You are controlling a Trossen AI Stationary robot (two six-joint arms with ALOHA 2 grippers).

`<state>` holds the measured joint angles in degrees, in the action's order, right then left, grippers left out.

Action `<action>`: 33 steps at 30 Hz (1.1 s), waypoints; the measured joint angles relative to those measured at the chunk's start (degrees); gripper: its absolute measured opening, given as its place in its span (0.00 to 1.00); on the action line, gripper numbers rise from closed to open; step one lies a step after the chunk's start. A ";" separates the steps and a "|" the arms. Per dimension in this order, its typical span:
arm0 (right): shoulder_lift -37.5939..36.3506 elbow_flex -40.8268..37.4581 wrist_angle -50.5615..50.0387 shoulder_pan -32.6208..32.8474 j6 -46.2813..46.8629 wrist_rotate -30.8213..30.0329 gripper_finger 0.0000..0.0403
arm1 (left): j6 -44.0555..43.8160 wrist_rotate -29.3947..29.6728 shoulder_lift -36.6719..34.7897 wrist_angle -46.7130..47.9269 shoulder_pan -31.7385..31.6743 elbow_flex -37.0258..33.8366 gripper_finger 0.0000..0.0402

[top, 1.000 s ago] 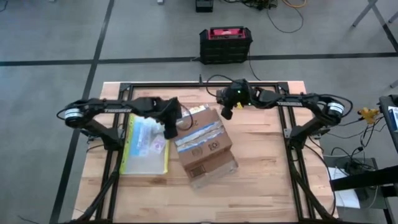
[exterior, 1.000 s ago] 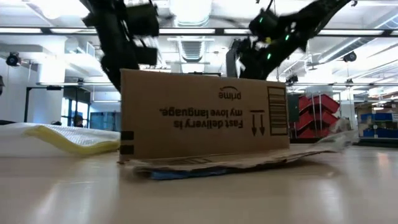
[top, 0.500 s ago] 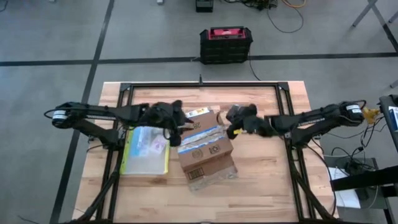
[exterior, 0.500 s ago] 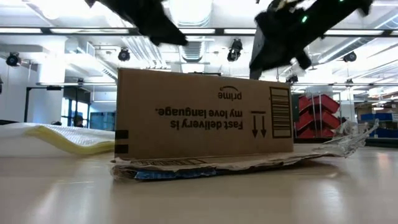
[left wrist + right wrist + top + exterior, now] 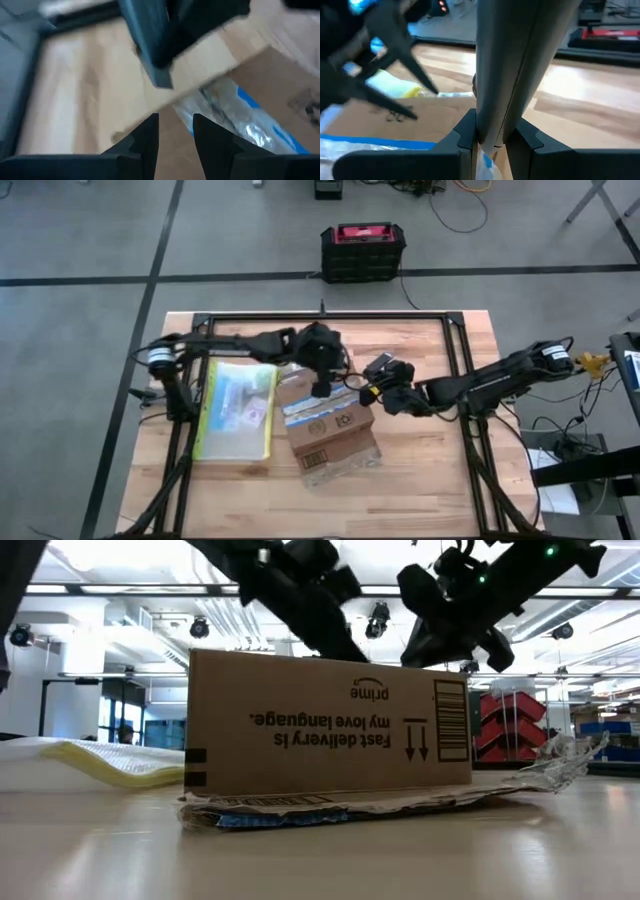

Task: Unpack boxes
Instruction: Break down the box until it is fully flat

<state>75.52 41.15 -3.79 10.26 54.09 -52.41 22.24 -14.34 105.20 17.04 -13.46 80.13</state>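
The brown cardboard box [image 5: 325, 420] lies on its side mid-table, resting on its own opened, taped flaps. Its printed wall [image 5: 330, 725] faces the low view. My left gripper [image 5: 321, 388] hangs over the box's taped top [image 5: 235, 115] near the far edge. Its fingers are slightly apart with nothing between them [image 5: 175, 120]. My right gripper [image 5: 380, 385] is off the box's far right corner, shut on a long dark grey tool [image 5: 520, 55]. In the low view both arms stand above the box, the left [image 5: 310, 600] and the right [image 5: 460, 610]. My left gripper points slanting down at the box's top; I cannot tell whether its fingertips touch the top. My right gripper pinches the grey tool's narrow end [image 5: 492, 120] between its two fingers. The tool runs from the fingertips back toward the wrist camera. It is lifted off the table; its far end is out of frame.
A clear yellow-edged pouch [image 5: 237, 408] lies left of the box. A black and red case [image 5: 363, 250] stands on the floor beyond the far edge. A black frame [image 5: 320, 317] borders the table. Bare wood shows at the near side [image 5: 330, 505].
My left gripper has swung from beside the pouch toward the table's right, ending over the box's far part, and has rolled. My right gripper has come from the far edge toward the near side, to the box's far right corner, rolling as it went. The box stays put.
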 joint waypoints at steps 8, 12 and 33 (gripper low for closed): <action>2.56 2.39 0.07 -0.02 -0.24 -1.77 0.12 | -0.04 -0.36 3.96 -0.51 -1.55 -0.59 0.28; 2.58 2.71 0.03 -0.02 -1.03 -1.81 0.12 | -0.65 -0.07 3.61 -0.55 -2.05 -1.79 0.29; 7.90 3.45 5.48 -0.17 -2.28 -5.60 0.12 | -3.54 1.61 3.44 0.05 -2.87 -2.18 0.30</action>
<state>83.43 44.60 1.69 10.09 51.81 -58.01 18.71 -12.73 108.64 17.09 -16.34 77.95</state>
